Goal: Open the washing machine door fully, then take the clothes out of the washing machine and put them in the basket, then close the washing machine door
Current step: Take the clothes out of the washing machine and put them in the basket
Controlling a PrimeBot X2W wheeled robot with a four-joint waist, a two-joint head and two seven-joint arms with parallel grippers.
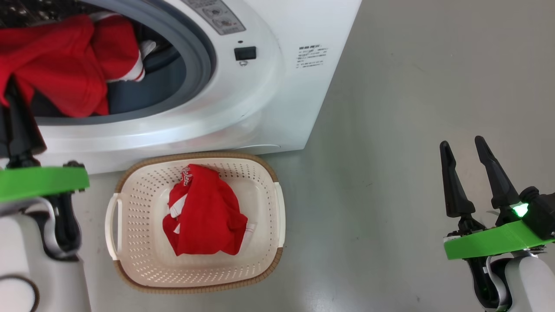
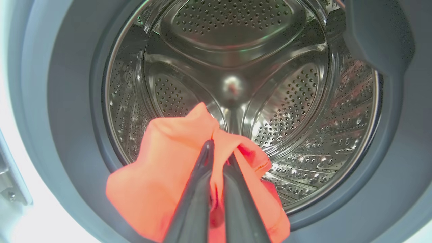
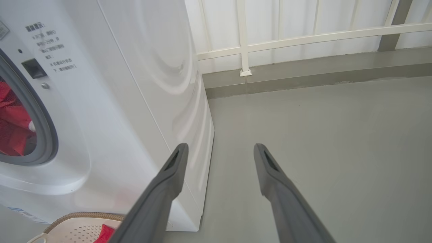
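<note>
Left wrist view: left tool [image 2: 220, 150] pinches red clothes [image 2: 158, 168]; right tool [image 3: 220, 147] gapes.

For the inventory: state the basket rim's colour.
Brown, woven-look basket rim; head view shows it best.

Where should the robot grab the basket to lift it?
Probably by the side handle nearest the open right gripper, coming down from above: the basket sits flat on the floor, and that handle bows out from the rim, so a finger can hook under it.
</note>
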